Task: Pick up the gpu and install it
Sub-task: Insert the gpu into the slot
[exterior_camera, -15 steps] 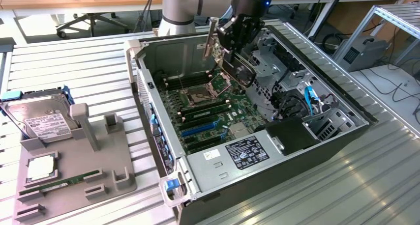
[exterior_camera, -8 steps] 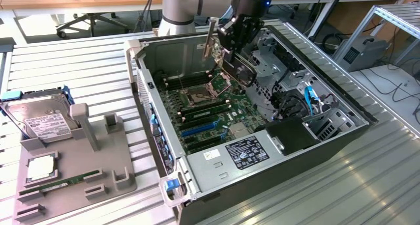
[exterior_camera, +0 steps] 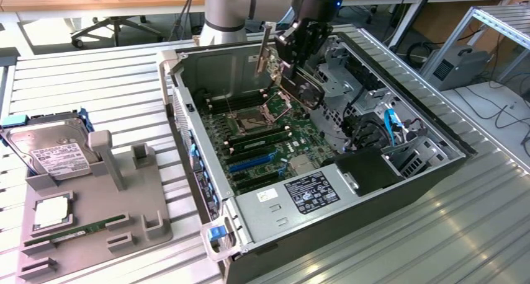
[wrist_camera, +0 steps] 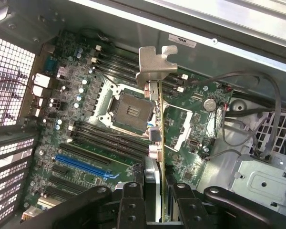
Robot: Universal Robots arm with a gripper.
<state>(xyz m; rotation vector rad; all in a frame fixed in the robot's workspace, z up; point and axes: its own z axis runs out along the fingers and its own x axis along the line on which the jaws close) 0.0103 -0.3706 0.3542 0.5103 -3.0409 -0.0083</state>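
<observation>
Open computer case (exterior_camera: 177, 79) before me, motherboard (exterior_camera: 286, 138) with empty CPU socket (wrist_camera: 131, 110), hard drive (exterior_camera: 51, 150) and RAM stick (exterior_camera: 79, 229) on my grey holder (exterior_camera: 103, 200)

The gpu (exterior_camera: 301, 90) hangs over the motherboard (exterior_camera: 255, 141) inside the case (exterior_camera: 348, 234).

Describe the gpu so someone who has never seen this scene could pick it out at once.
Start at the open computer case on the slatted table. Over its motherboard, the arm's jaws hold the gpu, a slim dark card on edge. Unlike the hard drive and RAM stick on the grey holder at the exterior view's left, it has a silvery end bracket.
</observation>
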